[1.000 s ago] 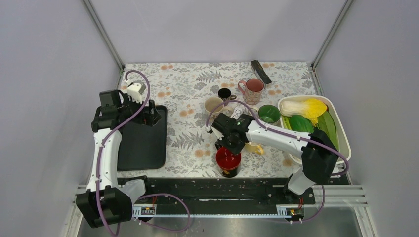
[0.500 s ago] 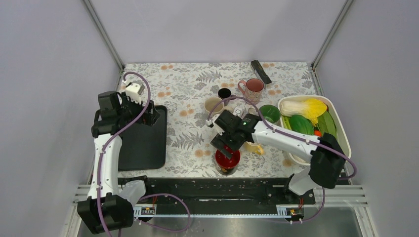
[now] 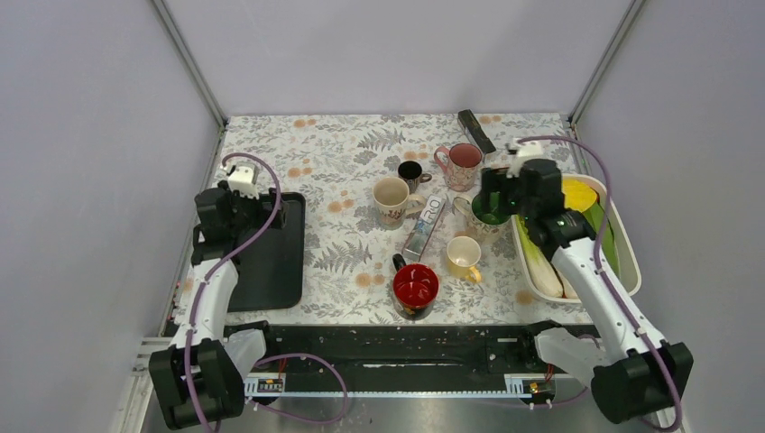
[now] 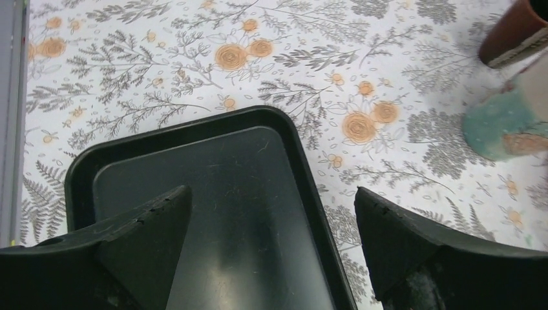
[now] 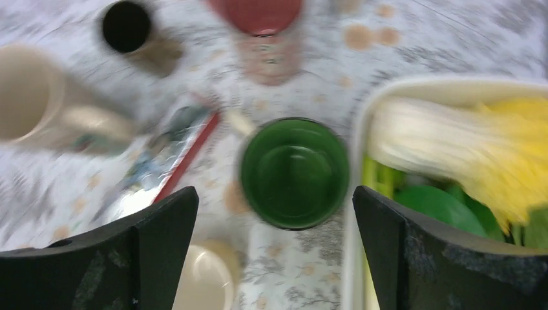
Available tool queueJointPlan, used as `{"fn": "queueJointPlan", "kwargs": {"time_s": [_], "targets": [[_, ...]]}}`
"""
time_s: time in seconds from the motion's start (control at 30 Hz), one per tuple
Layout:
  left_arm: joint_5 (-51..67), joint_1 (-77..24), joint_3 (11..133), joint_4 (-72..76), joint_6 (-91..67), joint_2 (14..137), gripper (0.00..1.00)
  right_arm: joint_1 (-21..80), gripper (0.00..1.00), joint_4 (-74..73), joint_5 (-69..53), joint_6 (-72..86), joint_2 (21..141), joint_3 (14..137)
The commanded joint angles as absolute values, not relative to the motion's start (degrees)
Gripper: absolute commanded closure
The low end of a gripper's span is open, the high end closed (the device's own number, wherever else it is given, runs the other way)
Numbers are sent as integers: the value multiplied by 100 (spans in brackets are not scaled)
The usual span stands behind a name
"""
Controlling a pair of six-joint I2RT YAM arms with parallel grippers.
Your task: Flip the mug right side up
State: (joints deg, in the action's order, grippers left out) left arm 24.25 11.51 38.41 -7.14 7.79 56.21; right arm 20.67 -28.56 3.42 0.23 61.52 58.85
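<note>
Mug (image 3: 416, 289) stood upright at 6 o'clock, likely done, so my right pincer (image 3: 494, 191) hung wide, empty; left pincer (image 4: 273, 194) wide too.

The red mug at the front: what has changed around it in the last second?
The right arm let go of the red mug and swung away to the far right; its jaws now hang open over the green cup. The mug stayed put, standing mouth up. The left arm shifted only slightly, jaws open over the black tray.
</note>
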Motion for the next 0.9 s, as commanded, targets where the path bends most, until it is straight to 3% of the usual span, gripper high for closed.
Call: {"fn": "queueJointPlan", "kwargs": {"time_s": [0.0, 0.4, 0.87], "targets": [[1856, 1174, 3022, 1999, 94, 5577, 1, 758, 1, -990, 757, 725, 5590, 4756], [1796, 1179, 1891, 4172, -839, 6371, 1, 299, 1, 1180, 2260, 770, 4939, 2620], [1523, 1178, 1802, 4229, -932, 6350, 1, 299, 0, 1353, 2142, 719, 5149, 2552]]}}
